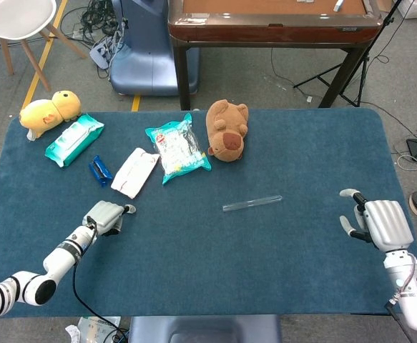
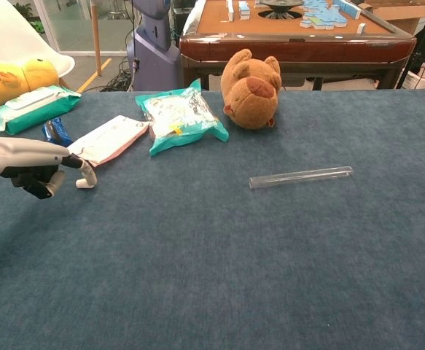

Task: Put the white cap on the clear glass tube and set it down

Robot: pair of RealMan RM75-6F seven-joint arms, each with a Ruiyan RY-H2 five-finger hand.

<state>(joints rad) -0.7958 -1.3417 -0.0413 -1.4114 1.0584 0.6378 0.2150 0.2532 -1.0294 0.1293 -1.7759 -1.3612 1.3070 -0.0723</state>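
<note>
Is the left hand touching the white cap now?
Cannot tell. In the chest view the left hand has one finger curled at the white cap, but neither contact nor gap shows plainly.

I get even, bright indoor light from above in both views; nothing on the blue table (image 1: pixel 301 150) throws more than a faint, soft shadow; the clear glass tube (image 2: pixel 300 176) shows thin pale highlights along its length; focus holds sharp in both views; in the chest view the window at top left is somewhat washed out.
</note>
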